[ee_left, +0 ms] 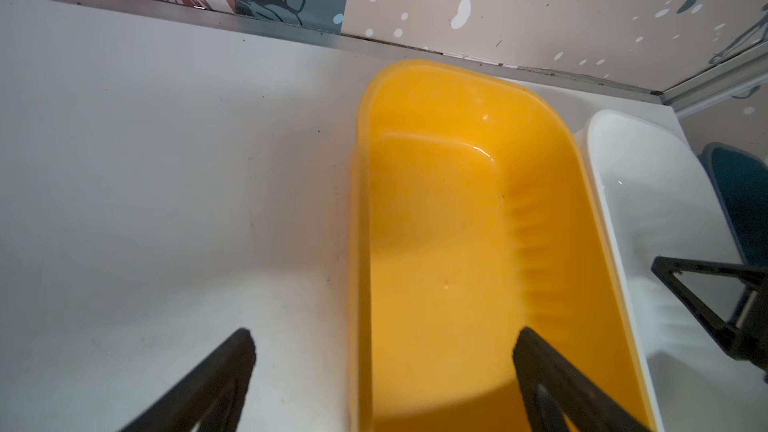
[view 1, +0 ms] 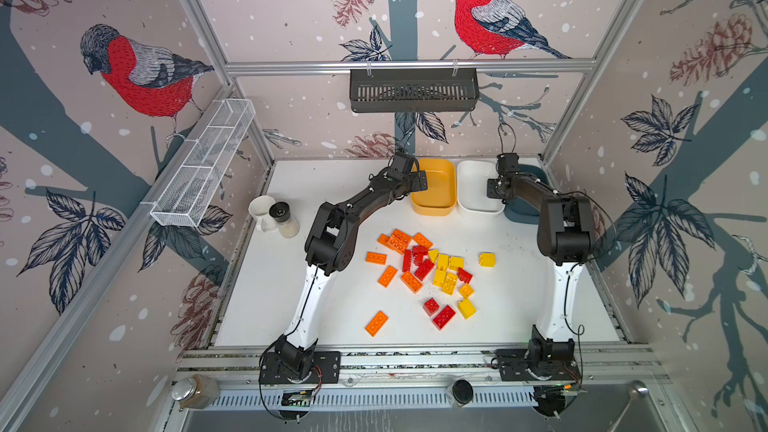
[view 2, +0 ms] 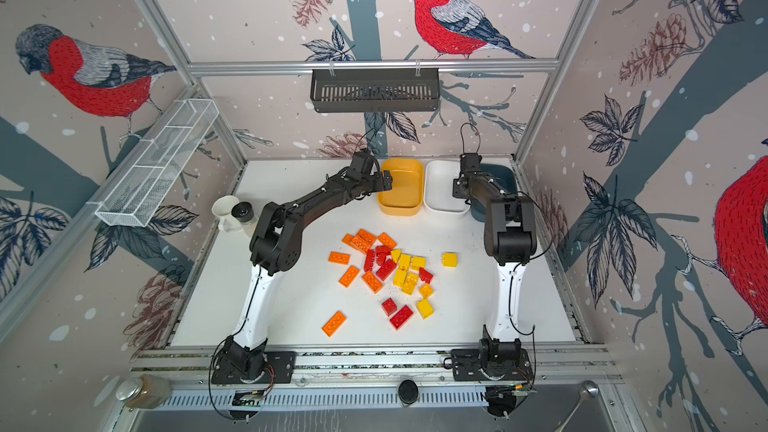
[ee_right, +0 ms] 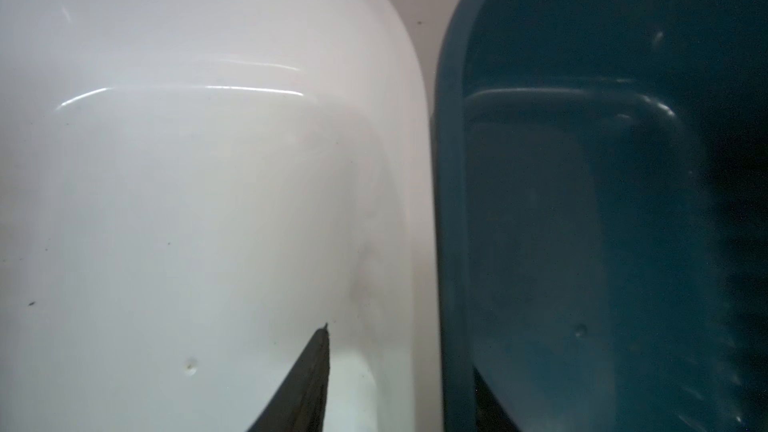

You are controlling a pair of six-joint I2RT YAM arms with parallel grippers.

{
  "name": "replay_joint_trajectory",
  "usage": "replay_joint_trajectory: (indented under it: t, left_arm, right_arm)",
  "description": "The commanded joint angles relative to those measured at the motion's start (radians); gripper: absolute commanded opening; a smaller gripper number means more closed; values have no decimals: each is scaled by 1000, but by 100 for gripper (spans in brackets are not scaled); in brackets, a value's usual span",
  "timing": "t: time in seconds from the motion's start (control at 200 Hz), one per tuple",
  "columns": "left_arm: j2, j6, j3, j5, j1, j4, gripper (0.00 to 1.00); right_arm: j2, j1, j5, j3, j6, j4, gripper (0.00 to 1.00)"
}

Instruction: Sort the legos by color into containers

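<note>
The legos (view 1: 424, 270) lie in a loose heap of red, orange and yellow bricks at the middle of the white worktop (view 1: 523, 309), all outside the tubs. A lone yellow block (view 1: 487, 259) sits at 3 o'clock of the heap and a single orange plate (view 1: 376, 323) at 7 o'clock. The three containers stand side by side at the worktop's 12 o'clock edge: the yellow-orange tub (view 1: 436, 201), the white tub (view 1: 473, 193) at its 3 o'clock, then the teal tub (view 2: 505, 176), largely hidden under the right arm (view 1: 528, 189). The left jaws stand wide open astride the yellow-orange tub's wall, one finger (ee_left: 540, 367) inside it, one over bare worktop. One finger (ee_right: 307, 376) of the right jaws hangs in the white tub beside the teal tub's rim; whether they are open or closed I cannot tell
</note>
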Motion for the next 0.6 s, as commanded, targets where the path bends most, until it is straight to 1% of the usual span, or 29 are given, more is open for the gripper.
replay_joint_trajectory:
  t: [0.0, 0.045, 0.165, 0.26, 0.34, 0.485, 0.595]
  left_arm:
    - [48, 22, 76, -84, 1, -132, 93]
    - [56, 24, 91, -116, 0, -157, 92]
    - [49, 44, 72, -201, 3, -201, 85]
    - [39, 31, 66, -309, 3, -278, 84]
    - [13, 56, 25, -362, 6, -301, 84]
    - [-93, 94, -157, -386, 22, -215, 84]
    - [-188, 117, -306, -342, 54, -124, 84]
  right_arm:
    - [14, 33, 13, 12, 3, -26, 41]
    - [14, 47, 17, 14, 7, -28, 40]
    - [14, 93, 15, 8, 25, -19, 39]
    - [13, 130, 18, 8, 50, -24, 39]
    - [7, 159, 24, 6, 81, -28, 39]
    - [-11, 219, 44, -14, 135, -25, 40]
    - [-21, 266, 52, -30, 176, -29, 40]
